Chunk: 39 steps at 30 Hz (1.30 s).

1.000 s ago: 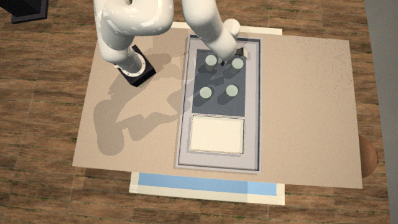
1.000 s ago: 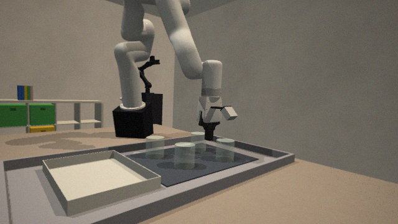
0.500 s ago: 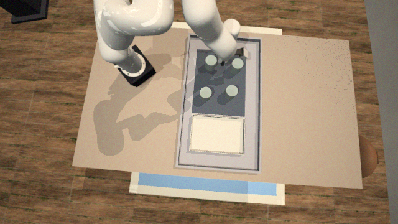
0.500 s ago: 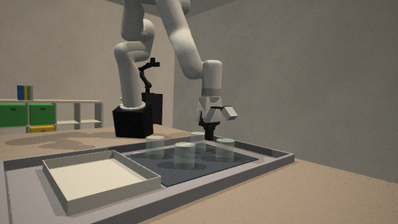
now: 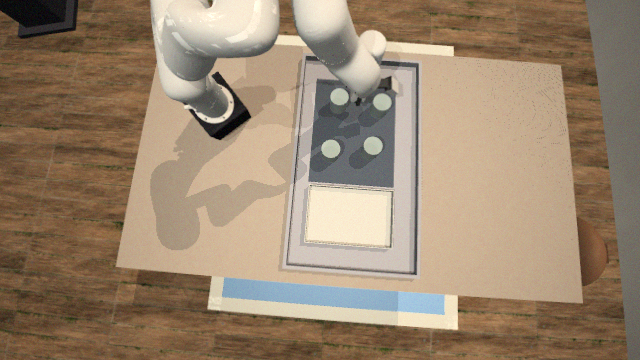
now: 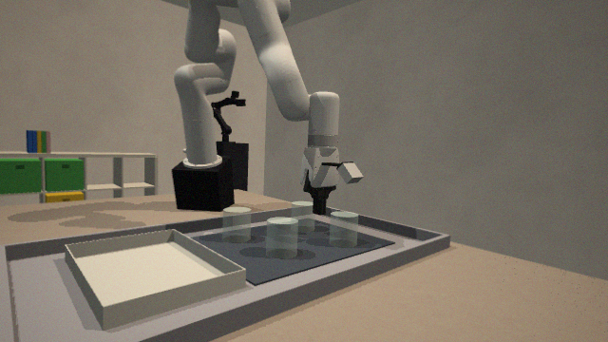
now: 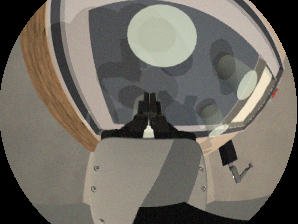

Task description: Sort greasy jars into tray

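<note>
With its fingers together on nothing, the claw [image 5: 358, 102] [image 6: 319, 206] [image 7: 149, 100] is hanging over the mat [image 5: 350, 175] [image 6: 256, 273] [image 7: 112, 45], where all four jars [image 5: 382, 102] [image 6: 344, 229] [image 7: 162, 36] are standing around and beyond it, apparently preparing a slip test needing a gentle low push, while the tan table [image 5: 490, 175] [image 6: 475, 294] is spreading beneath and a grey wall [image 6: 427, 119] rising behind.

Gripper [image 5: 358, 102] [image 6: 319, 212] [image 7: 149, 100]: no shift I can make out over the mat [image 5: 352, 170] [image 6: 256, 275] [image 7: 112, 45].
Jars [image 5: 373, 146] [image 6: 281, 238] [image 7: 162, 36]: no visible movement on the mat either.
</note>
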Each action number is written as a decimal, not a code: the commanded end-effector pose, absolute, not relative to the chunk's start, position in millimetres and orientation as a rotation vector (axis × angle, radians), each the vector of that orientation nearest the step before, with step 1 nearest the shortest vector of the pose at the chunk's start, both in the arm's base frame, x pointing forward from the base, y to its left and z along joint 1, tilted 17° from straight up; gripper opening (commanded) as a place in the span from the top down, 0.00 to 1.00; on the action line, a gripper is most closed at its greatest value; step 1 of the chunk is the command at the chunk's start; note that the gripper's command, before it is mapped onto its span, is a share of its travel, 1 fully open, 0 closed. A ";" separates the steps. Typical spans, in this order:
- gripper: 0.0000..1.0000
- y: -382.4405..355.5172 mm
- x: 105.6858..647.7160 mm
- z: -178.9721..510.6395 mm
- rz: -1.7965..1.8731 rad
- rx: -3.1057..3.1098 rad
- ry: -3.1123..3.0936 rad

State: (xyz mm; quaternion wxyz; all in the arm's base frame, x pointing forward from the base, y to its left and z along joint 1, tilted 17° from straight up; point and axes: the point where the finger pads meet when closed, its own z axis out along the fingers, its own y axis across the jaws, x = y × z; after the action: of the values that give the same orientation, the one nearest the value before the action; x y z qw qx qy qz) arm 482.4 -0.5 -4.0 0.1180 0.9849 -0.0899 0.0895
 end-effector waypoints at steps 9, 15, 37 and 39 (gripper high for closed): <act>1.00 -0.1 483.8 -2.6 0.267 2.882 -0.263; 1.00 -0.1 483.8 -2.6 0.267 2.882 -0.263; 0.00 -0.1 483.8 -2.6 0.267 2.882 -0.263; 0.00 1.8 482.6 4.7 0.267 2.882 -0.263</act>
State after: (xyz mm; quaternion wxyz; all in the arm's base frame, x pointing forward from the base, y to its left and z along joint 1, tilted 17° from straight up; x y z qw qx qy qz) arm 482.4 -0.5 -4.0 0.1180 0.9849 -0.0898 0.0895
